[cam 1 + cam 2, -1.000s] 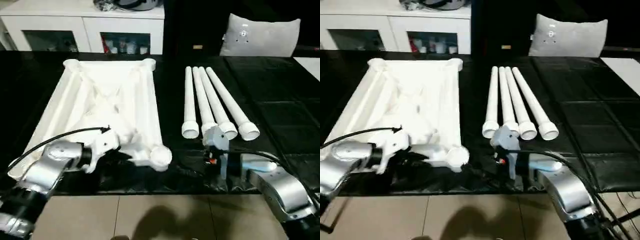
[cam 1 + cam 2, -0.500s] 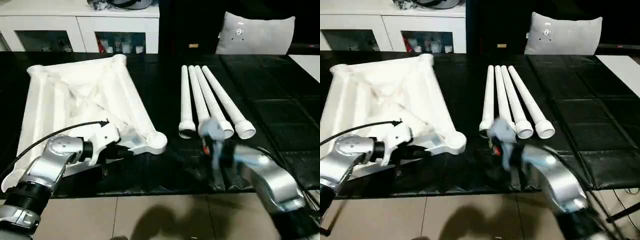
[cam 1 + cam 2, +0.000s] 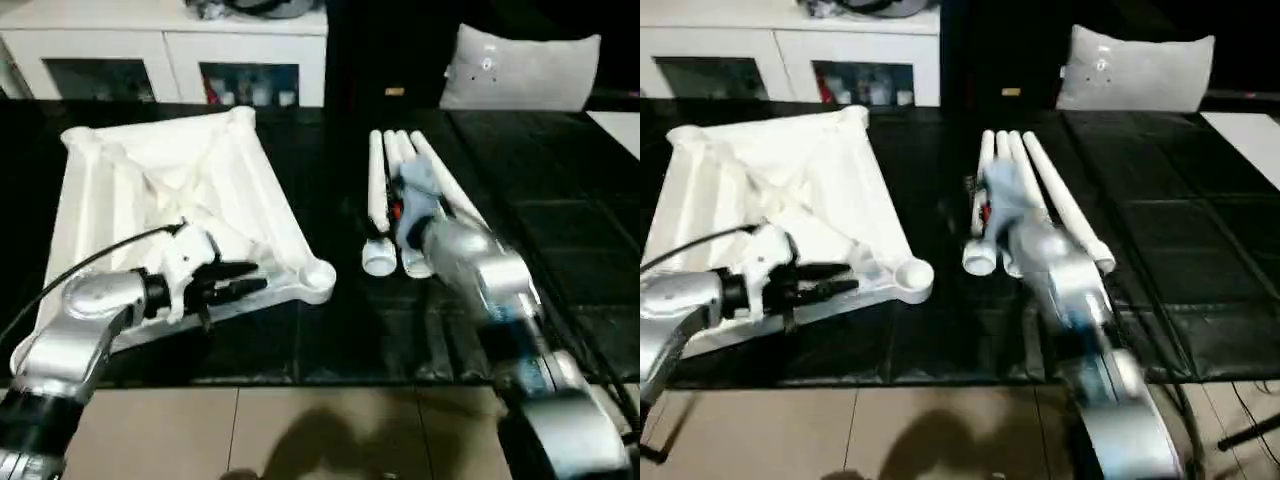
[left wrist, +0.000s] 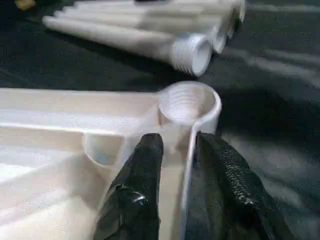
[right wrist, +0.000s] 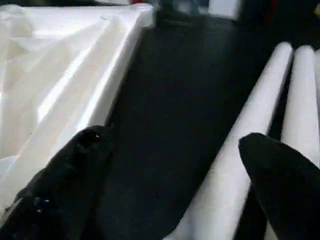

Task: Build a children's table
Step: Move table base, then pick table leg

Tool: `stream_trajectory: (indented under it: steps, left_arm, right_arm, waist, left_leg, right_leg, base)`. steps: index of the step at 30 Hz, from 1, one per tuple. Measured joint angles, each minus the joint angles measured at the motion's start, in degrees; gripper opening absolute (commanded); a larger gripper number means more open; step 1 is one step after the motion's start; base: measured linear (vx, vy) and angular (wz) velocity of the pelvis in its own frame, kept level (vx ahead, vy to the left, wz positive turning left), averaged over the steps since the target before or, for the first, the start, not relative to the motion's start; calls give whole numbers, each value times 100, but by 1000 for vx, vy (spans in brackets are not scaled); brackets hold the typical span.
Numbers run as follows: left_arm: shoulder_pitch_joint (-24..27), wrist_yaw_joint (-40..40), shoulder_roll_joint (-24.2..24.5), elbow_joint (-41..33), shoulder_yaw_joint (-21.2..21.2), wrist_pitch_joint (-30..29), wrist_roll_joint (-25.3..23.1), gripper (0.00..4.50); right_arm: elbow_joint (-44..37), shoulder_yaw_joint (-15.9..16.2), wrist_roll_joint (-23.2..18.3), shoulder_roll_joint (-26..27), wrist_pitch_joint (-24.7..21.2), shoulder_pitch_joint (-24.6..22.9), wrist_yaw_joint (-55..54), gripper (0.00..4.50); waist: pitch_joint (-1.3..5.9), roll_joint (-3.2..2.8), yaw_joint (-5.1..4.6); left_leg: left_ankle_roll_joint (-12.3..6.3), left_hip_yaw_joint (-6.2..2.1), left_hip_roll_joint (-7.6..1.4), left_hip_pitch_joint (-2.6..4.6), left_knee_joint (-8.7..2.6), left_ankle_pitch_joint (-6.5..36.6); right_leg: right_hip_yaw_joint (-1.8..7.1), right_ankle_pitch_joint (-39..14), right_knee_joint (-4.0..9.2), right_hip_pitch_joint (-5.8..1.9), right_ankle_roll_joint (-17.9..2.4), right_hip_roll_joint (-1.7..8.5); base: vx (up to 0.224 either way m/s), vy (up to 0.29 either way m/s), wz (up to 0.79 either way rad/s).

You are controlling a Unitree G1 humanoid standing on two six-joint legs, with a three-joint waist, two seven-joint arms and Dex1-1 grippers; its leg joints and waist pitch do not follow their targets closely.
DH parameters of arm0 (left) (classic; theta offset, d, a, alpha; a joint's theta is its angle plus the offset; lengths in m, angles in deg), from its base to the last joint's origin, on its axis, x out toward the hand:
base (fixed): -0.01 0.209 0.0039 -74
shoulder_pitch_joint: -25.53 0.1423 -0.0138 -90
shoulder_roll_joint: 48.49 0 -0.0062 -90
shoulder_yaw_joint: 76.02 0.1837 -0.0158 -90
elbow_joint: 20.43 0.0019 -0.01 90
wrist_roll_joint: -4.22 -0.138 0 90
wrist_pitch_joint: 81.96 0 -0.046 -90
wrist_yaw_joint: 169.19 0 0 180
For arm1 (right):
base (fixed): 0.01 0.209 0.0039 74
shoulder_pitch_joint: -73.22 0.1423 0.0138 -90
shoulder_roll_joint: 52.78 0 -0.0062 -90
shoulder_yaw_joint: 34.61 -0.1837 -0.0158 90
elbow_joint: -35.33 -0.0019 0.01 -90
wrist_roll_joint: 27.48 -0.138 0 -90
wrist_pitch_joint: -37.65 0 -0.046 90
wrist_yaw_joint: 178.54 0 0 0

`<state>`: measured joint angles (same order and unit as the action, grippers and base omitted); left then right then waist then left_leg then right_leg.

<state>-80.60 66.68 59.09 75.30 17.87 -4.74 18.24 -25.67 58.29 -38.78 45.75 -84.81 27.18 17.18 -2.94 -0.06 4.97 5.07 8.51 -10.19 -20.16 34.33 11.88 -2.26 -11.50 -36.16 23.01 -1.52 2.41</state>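
Tabletop (image 3: 150,190) lying ribbed side up on black worktop (image 3: 560,230), four legs (image 3: 385,215) beside. Left fingers (image 4: 135,200) straddling thin rim wall by threaded corner socket (image 4: 189,102), grip unclear. Right fingers (image 5: 280,170) spreading wide, empty, over legs. Judging plastic light, stiff, slick; gripping legs mid-shaft.

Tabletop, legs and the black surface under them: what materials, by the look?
Tabletop: moulded white plastic by the look, smooth with a slight sheen, with moulded ribs and a threaded corner socket. Legs: likely the same plastic, with threaded ends. Black surface: glossy, with panel seams; leatherette or vinyl, can't tell.
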Motion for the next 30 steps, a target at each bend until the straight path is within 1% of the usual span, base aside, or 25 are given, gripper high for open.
stream_trajectory:
  steps: [2, 4, 7, 9, 12, 15, 18, 21, 23, 27, 30]
  left_arm:
    - [6, -53, -36, -132, -20, -69, 22, 187]
    - [72, -209, -68, -359, -105, -280, 101, 211]
    - [166, -447, -199, -739, -164, -593, 197, 215]
    - [221, -560, -262, -899, -157, -715, 203, 215]
    - [310, -746, -279, -1090, -152, -904, 202, 215]
    - [356, -877, -309, -1202, -140, -1062, 200, 215]
    - [459, -965, -348, -1371, -96, -1241, 200, 215]
    - [489, -1035, -391, -1513, -54, -1389, 202, 215]
    - [488, -1062, -391, -1562, -52, -1446, 202, 215]
    - [488, -1110, -389, -1567, 0, -1498, 200, 215]
    - [487, -1120, -389, -1569, 38, -1531, 200, 215]
  right_arm:
    - [203, -11, -9, 44, -72, 141, -88, 450]
    - [854, -16, -8, 122, -51, 457, -255, 450]
    - [1859, -140, -3, 231, 172, 996, -548, 450]
    - [2211, -216, 14, 290, 307, 1219, -671, 450]
    - [2832, -335, 149, 375, 541, 1497, -961, 450]
    - [3158, -443, 208, 415, 642, 1519, -1163, 450]
    - [3480, -570, 158, 449, 715, 1543, -1235, 450]
    - [3898, -706, 41, 449, 840, 1663, -1298, 450]
    - [4026, -767, 16, 449, 884, 1689, -1257, 450]
    - [4293, -924, -7, 460, 874, 1696, -1108, 450]
    - [4324, -1040, -38, 458, 799, 1702, -1018, 450]
  waist:
    - [0, -1, 10]
    - [-4, -6, 1]
    - [-8, -12, -8]
    - [-8, -12, -7]
    - [-8, -12, -12]
    - [-8, -11, -2]
    - [-8, -11, 3]
    - [-9, -13, -1]
    - [-9, -13, -2]
    - [-11, -18, -1]
    - [-11, -17, -2]
  left_leg:
    - [0, 0, -2, -6, 0, 0]
    - [1, 2, -3, -12, 1, 0]
    - [1, 4, -3, -20, 2, 0]
    - [1, 3, -8, -20, 1, 0]
    - [1, 4, -11, -19, 1, 0]
    - [1, 5, -11, -22, 3, -1]
    - [1, 6, -11, -25, 5, 0]
    - [1, 7, -12, -26, 7, 0]
    - [1, 7, -13, -26, 7, 0]
    - [1, 6, -14, -27, 9, 0]
    - [1, 6, -14, -26, 10, 0]
  right_leg:
    - [-5, -3, 2, 1, -1, -1]
    - [-5, -3, 2, 5, -1, 0]
    - [-5, -3, 1, 12, -2, 0]
    - [-8, -4, 1, 12, -2, -3]
    - [-10, -4, -1, 12, -2, -4]
    - [-11, -3, -1, 13, -2, -3]
    - [-12, -3, -1, 13, -2, -2]
    - [-13, -3, -2, 14, -2, -2]
    - [-13, -3, -3, 14, -3, -3]
    - [-15, -3, -4, 14, -3, -3]
    - [-15, -3, -4, 14, -3, -3]
  base:
    - [0, 0, 0]
    - [0, 0, 0]
    - [0, 0, 0]
    - [0, 0, 0]
    - [0, 0, 0]
    - [0, 0, 0]
    - [0, 0, 0]
    - [0, 0, 0]
    - [0, 0, 0]
    - [0, 0, 0]
    - [0, 0, 0]
